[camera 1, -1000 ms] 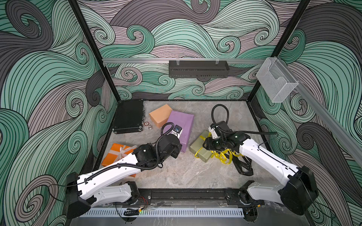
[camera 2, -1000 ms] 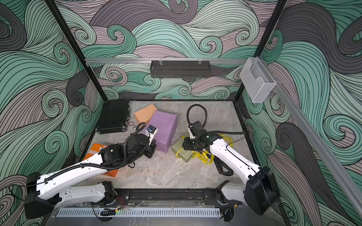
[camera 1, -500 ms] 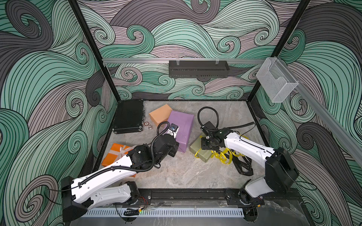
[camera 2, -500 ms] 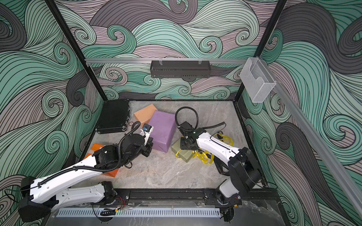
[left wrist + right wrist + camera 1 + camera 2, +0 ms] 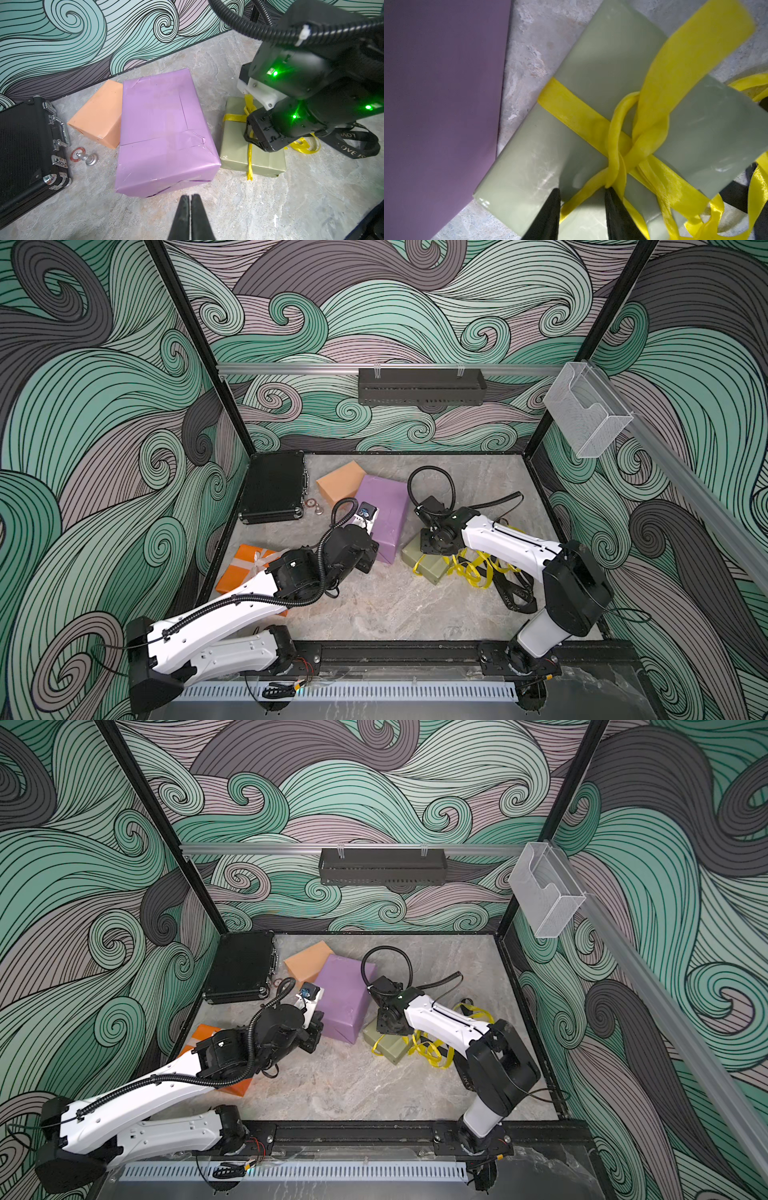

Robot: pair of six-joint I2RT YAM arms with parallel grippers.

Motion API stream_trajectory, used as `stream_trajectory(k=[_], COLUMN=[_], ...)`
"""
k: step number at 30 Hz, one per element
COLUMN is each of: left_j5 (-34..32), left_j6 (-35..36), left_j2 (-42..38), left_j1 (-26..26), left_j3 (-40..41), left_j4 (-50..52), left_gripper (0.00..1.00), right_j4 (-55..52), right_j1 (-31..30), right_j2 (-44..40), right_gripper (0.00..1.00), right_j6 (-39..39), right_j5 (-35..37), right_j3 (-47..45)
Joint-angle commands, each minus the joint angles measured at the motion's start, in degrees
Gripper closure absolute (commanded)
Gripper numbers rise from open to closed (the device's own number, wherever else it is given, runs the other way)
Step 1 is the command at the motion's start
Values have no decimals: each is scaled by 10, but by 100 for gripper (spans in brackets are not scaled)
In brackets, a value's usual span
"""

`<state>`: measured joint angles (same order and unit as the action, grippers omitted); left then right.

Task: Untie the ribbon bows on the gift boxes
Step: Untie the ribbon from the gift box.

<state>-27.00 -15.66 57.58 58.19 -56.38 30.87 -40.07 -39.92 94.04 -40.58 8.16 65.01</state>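
The olive-green gift box [image 5: 602, 52] lies beside the large purple box [image 5: 442, 93], with a yellow ribbon [image 5: 618, 133] knotted across its top. My right gripper [image 5: 581, 190] points down at that knot. It is open, and one yellow strand runs between its fingers. In both top views the right gripper [image 5: 436, 539] covers part of the olive box [image 5: 430, 568]. My left gripper [image 5: 190, 196] is shut and empty, just short of the purple box [image 5: 162, 124]. The orange box [image 5: 241, 568] with a translucent white ribbon [image 5: 255, 560] lies partly under the left arm. The tan-peach box [image 5: 340, 481] carries no ribbon.
A loose yellow ribbon [image 5: 478, 572] and a black lettered ribbon [image 5: 515, 593] lie on the floor under the right arm. A black hard case [image 5: 274, 489] sits at the back left. Beside it are a small metal piece [image 5: 91, 160] and a red disc [image 5: 80, 153].
The right arm has swung left and settled its gripper over the olive box's knot, with the jaws narrowing. The left arm has drawn back a little from the purple box.
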Motion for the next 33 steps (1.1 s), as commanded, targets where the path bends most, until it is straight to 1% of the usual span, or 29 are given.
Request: stream_trajectory(k=[1, 2, 4, 6, 10, 14, 17, 24, 30, 33], left_j5=[-9, -9, -9, -9, -9, -7, -8, -9, -7, -7], left_j6=[-7, -7, -7, -7, -6, -5, -6, -5, -4, -3], left_j2=[-11, -12, -15, -17, -19, -19, -20, -25, -26, -27], left_j1=[-4, -4, -4, -4, -4, -4, -4, -4, -4, -4], left_j3=[-5, -4, -4, -4, -3, -3, -4, -2, -1, -2], left_j4=[4, 4, 3, 3, 2, 2, 2, 1, 1, 1], left_gripper=[93, 93, 93, 93, 93, 93, 93, 93, 93, 93], right_j4=[-10, -11, -12, -12, -15, -6, 6, 21, 36, 38], right_j1=[-3, -4, -6, -9, -10, -8, -1, 17, 23, 23], right_j2=[15, 13, 5, -9, -47, -98, -134, -202, -246, -253], right_gripper=[78, 84, 90, 93, 95, 99, 100, 100, 99, 98], right_j6=[-1, 1, 0, 1, 5, 18, 23, 36, 67, 93], right_j5=[16, 18, 26, 33, 32, -2, -40, -122, -134, -144], right_j3=[6, 5, -1, -5, -12, -10, -5, 20, 33, 45])
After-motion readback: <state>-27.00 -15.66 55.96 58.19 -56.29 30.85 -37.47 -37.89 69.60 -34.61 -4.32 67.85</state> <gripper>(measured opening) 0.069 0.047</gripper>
